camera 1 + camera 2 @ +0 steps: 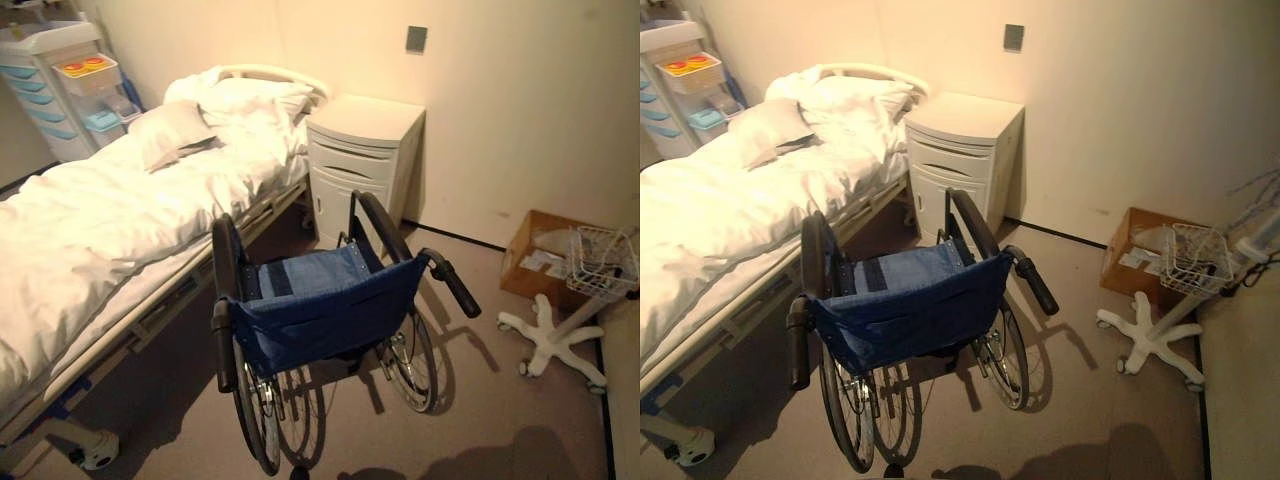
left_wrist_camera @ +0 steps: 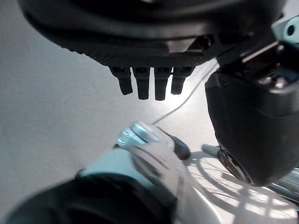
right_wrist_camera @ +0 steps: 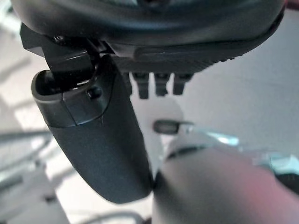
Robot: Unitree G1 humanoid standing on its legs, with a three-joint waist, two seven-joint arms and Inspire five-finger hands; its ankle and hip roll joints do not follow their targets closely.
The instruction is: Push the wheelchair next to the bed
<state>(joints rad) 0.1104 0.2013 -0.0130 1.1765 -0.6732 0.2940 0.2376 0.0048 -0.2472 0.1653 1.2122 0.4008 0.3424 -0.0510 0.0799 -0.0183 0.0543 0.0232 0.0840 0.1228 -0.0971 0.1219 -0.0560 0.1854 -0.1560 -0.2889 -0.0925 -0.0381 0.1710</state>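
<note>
While wheelchair (image 1: 320, 310) sits beside bed (image 1: 100, 220), both hands hang open, holding nothing.
Grey floor (image 1: 500, 420), white nightstand (image 1: 362, 150) against wall.

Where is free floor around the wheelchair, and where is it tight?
Free: the grey floor between the blue-seated wheelchair and the white star-base stand. Tight: the gap between wheelchair and white-sheeted bed, and ahead, where the white bedside cabinet stands close to its front.

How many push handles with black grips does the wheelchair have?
2. The left push handle is on the bed side; the right push handle points toward the white rolling stand.
</note>
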